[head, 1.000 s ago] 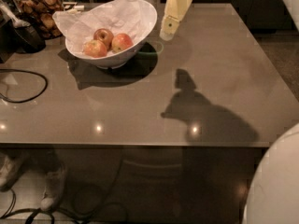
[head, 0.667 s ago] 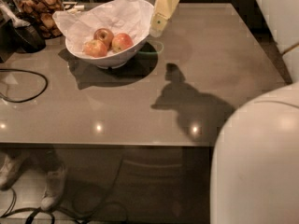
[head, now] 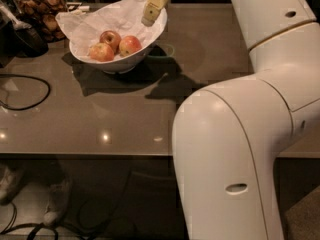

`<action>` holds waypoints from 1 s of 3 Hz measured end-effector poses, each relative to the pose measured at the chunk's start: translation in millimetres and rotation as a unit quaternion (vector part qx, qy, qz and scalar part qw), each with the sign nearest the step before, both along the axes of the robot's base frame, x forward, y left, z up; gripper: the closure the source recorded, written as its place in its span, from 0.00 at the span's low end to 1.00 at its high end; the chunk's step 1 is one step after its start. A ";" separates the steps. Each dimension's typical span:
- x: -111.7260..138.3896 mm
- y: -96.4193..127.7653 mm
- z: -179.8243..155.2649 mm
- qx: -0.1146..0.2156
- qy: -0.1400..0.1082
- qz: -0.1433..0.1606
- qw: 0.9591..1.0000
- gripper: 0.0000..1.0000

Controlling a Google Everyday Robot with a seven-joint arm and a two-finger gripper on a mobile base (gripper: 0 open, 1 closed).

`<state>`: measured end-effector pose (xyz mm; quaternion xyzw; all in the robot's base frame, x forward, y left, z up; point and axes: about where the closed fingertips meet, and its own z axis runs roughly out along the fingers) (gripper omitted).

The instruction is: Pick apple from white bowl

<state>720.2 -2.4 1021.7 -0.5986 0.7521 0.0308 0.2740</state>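
Observation:
The white bowl (head: 145,43), lined with crumpled white paper, stands at the table's far left and holds three apples. The apple (head: 130,45), pinkish-red with a yellowish blush, lies at the right of the group. A darker red apple (head: 110,37) is behind it and a paler yellow-orange apple (head: 101,52) is to the left. My gripper (head: 148,19) hangs above the bowl's right rim, up and to the right of the apple, apart from it and holding nothing I can see.
My white arm (head: 240,134) fills the right foreground and hides that side of the brown table (head: 100,114). A black cable (head: 30,79) loops at the left. A jar of snacks (head: 42,9) and a dark object (head: 20,36) stand behind the bowl's left side.
The gripper has moved left, from beside the bowl to over its right rim. The arm has swung in and now fills much more of the right side. The apples have not moved.

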 end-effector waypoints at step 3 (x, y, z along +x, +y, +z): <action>25.0 48.8 -14.7 0.012 -0.009 0.026 1.000 0.33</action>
